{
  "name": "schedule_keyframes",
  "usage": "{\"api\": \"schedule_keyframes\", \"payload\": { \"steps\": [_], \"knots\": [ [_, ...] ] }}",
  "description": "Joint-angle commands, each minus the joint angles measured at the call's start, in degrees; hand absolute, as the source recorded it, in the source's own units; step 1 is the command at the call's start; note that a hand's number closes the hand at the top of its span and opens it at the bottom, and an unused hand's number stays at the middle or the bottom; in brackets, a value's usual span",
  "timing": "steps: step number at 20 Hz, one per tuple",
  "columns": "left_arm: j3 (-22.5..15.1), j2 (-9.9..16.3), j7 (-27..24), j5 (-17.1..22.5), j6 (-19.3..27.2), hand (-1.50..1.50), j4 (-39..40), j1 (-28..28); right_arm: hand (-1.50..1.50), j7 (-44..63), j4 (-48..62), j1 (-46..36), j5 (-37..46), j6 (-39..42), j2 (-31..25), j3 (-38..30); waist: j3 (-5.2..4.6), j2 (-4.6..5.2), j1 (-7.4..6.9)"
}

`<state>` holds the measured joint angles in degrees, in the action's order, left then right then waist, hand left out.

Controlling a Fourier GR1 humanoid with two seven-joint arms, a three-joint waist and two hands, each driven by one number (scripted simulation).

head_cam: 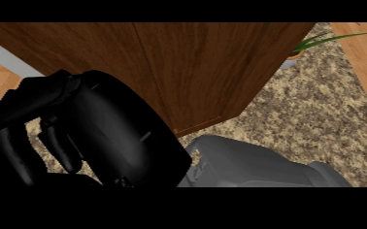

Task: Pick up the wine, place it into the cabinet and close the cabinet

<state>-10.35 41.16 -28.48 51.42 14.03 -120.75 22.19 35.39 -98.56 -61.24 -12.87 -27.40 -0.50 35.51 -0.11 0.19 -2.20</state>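
Black hand (pixel 108 131) hides counter (pixel 308 106) beside cabinet (pixel 186 63).

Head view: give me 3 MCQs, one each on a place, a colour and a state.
1. Where is the potted plant?
A. lower left
B. upper right, beside the cabinet
C. on top of the forearm

2. What colour is the counter?
A. speckled beige-brown
B. plain white
C. solid blue

3. How do the cabinet doors stand?
A. both wide open
B. one removed
C. one swung open

Answers:
1 B: the potted plant's green leaves show past the right edge of the cabinet.
2 A: the counter has a stone-like speckle.
3 C: a door stands open, swung out to the left.
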Motion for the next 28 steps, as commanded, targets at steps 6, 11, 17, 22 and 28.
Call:
{"api": "schedule_keyframes", "payload": {
  "steps": [6, 11, 17, 22, 28],
  "knots": [
    [1.5, -3.0, -0.1, -1.7, -2.9, -1.50, 4.1, -0.7, 1.50, -7.7, 20.5, -9.2, 0.9, 4.1, 0.5, -7.5, 0.04, -0.05, 0.87],
    [2.4, -3.0, 3.5, -3.2, -0.2, -1.50, 1.3, -2.0, 1.50, -13.7, 28.3, -8.5, -0.8, 9.7, 0.5, -12.6, 0.09, -0.02, 1.00],
    [4.0, -2.6, 6.7, -2.5, 1.6, -1.50, -1.2, -4.1, 1.50, -21.6, 39.8, -10.4, -1.4, 17.8, -2.1, -18.8, 0.12, 0.33, 0.36],
    [1.8, -4.9, 4.5, -4.4, -1.3, -1.50, 2.8, -3.9, 1.50, -24.6, 41.8, -9.1, 1.6, 17.3, -3.5, -18.3, 0.04, 0.41, 0.75],
    [3.7, -4.0, 7.0, -2.8, -1.0, -1.50, 0.4, -4.0, 1.50, -27.1, 41.9, -7.1, 3.5, 17.9, -4.6, -17.4, 0.08, 0.17, 0.77]
  ]
}}
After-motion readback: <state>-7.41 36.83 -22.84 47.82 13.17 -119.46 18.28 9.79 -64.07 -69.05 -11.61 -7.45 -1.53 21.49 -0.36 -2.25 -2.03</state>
